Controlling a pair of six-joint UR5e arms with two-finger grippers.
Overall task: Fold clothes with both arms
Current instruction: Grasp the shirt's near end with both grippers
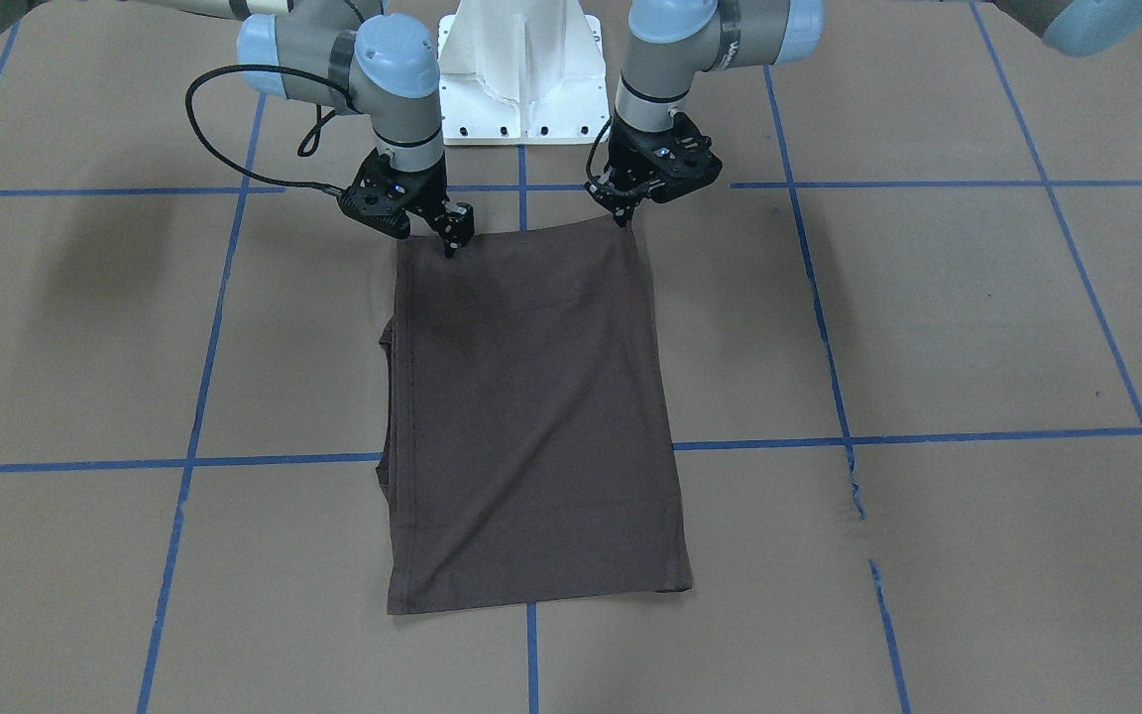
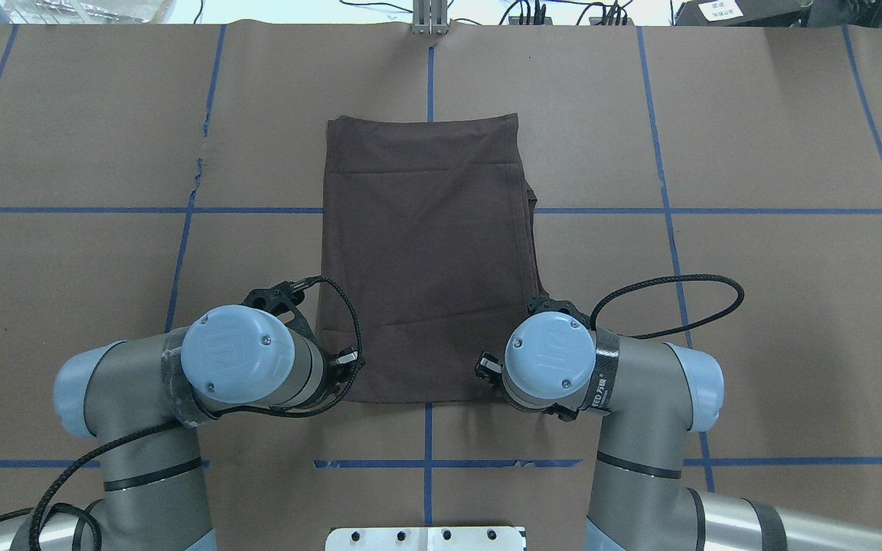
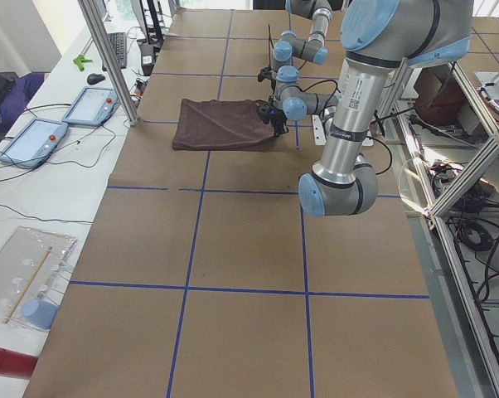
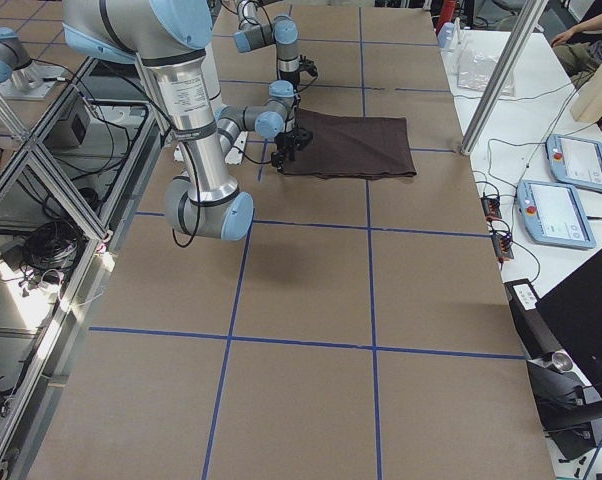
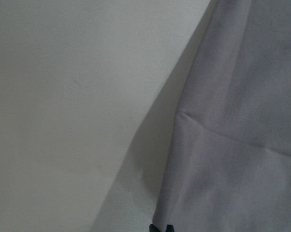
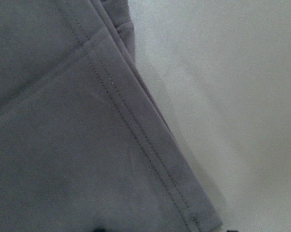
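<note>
The dark brown-grey T-shirt point(image 1: 531, 416) lies folded into a long rectangle in the middle of the table, also in the overhead view point(image 2: 426, 245). Collar, lettering and tags are hidden. My left gripper point(image 1: 624, 220) is shut on the shirt's near corner at the edge closest to my base. Its closed fingertips show at the bottom of the left wrist view point(image 5: 161, 227). My right gripper point(image 1: 452, 243) is closing on the same edge, a little inside the other near corner. That edge is slightly raised and casts a shadow. In the overhead view both wrists hide the grippers.
The brown paper table cover point(image 1: 928, 317) carries a grid of blue tape lines. The white pedestal base point(image 1: 519, 69) stands just behind the grippers. Tablets and cables point(image 3: 63, 120) lie on the side bench beyond the table's far edge.
</note>
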